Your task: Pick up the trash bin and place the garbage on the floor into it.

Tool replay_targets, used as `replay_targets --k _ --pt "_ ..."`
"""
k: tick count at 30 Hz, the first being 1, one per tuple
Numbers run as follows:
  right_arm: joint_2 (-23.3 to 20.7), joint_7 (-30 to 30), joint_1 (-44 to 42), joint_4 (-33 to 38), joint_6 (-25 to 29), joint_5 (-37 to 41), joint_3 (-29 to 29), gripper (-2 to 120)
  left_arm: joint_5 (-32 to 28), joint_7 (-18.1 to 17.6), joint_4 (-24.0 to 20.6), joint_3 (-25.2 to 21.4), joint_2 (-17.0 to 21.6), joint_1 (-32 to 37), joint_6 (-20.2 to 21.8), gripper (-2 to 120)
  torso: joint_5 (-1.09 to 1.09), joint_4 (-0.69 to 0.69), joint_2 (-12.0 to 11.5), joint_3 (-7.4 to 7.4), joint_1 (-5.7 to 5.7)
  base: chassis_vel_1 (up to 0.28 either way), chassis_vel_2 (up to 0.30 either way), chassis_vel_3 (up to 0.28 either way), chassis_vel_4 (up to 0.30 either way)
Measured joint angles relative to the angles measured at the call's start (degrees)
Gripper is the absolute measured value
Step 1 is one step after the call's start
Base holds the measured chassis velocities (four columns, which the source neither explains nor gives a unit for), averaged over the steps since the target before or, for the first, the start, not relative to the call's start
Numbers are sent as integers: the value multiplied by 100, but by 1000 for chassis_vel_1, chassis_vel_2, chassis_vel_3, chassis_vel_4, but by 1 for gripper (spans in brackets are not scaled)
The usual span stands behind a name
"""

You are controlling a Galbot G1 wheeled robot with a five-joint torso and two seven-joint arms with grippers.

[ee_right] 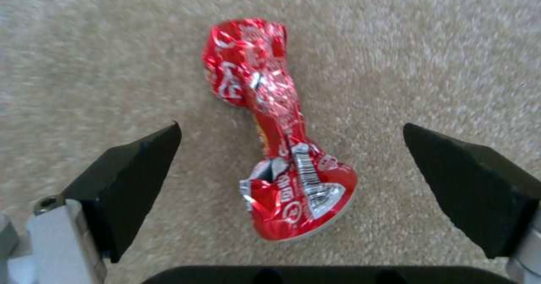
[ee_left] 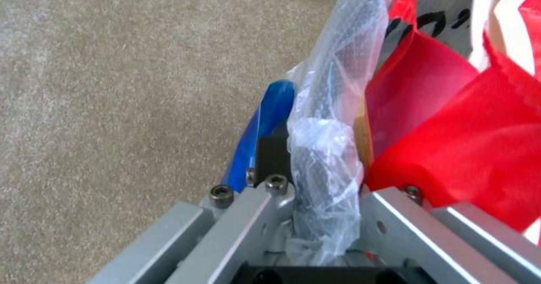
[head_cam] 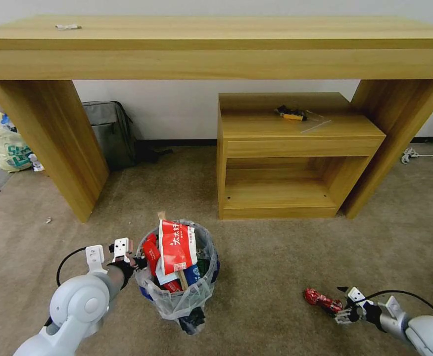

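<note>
The trash bin [head_cam: 201,289], round and dark with a clear bag liner, holds red wrappers and a red-white carton [head_cam: 175,244]. My left gripper [head_cam: 138,262] is shut on the trash bin's rim at its left side; in the left wrist view the rim and bunched liner [ee_left: 324,157] sit pinched between the jaws, with a blue edge [ee_left: 265,123] beside them. On the floor [head_cam: 275,257] at the lower right lies a crushed red can [head_cam: 321,299]. My right gripper [head_cam: 342,312] is open just to the right of it; in the right wrist view the red can [ee_right: 276,148] lies between the spread fingertips [ee_right: 141,165].
A long wooden desk [head_cam: 216,44] spans the back, with a low wooden cabinet [head_cam: 285,158] under its right side. A grey backpack [head_cam: 110,131] leans on the wall. A yellowish tied bag [head_cam: 9,146] sits far left. White cables [head_cam: 419,154] lie far right.
</note>
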Motion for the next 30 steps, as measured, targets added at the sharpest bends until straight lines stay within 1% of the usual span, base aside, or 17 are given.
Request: replay_targets --k 2,3,7,11,14,15,18,19,20,22,23,27,28,30 --pt "75 6 247 -269 1 -23 -161 100 0 1 0 8 -1 -16 0 0 0 0 0 0 0 0 0 0 0" --pt "75 6 247 -269 1 -23 -161 100 0 1 0 8 -1 -16 0 0 0 0 0 0 0 0 0 0 0" --pt "224 24 706 -629 -15 -132 -434 100 0 3 18 21 -11 -35 0 0 -1 1 0 0 0 0 0 0 0" --pt "298 41 897 -803 -24 -225 -563 100 -2 4 21 21 -12 -45 0 0 0 2 0 0 0 0 0 0 0" --pt "335 60 998 -879 -90 -267 -681 92 -15 7 26 -5 1 -47 0 0 0 1 0 0 0 0 0 0 0" --pt "335 60 998 -879 -90 -267 -681 92 -15 7 26 -5 1 -47 0 0 0 1 0 0 0 0 0 0 0" --pt "335 66 1009 -897 -150 -288 -736 82 -13 23 41 -14 -2 -45 0 0 0 0 0 0 1 0 0 0 0" --pt "335 66 1009 -897 -150 -288 -736 82 -13 23 41 -14 -2 -45 0 0 0 0 0 0 1 0 0 0 0" --pt "336 80 1008 -895 -213 -289 -741 77 -12 28 49 -13 -10 -48 0 0 -1 0 0 0 1 0 0 0 0" --pt "333 80 1002 -886 -262 -289 -742 73 -9 28 58 -6 -16 -67 0 0 -1 0 0 0 0 0 0 0 0" --pt "333 80 1002 -886 -262 -289 -742 73 -9 28 58 -6 -16 -67 0 0 -1 0 0 0 0 0 0 0 0" --pt "339 73 973 -885 -303 -272 -723 59 -13 30 70 -2 -13 -95 0 0 -3 -1 1 -1 0 0 0 0 0" --pt "339 73 973 -885 -303 -272 -723 59 -13 30 70 -2 -13 -95 0 0 -3 -1 1 -1 0 0 0 0 0" --pt "352 71 965 -883 -310 -267 -716 52 -17 30 70 -5 -9 -90 0 0 -4 -2 1 -1 0 0 0 0 0"
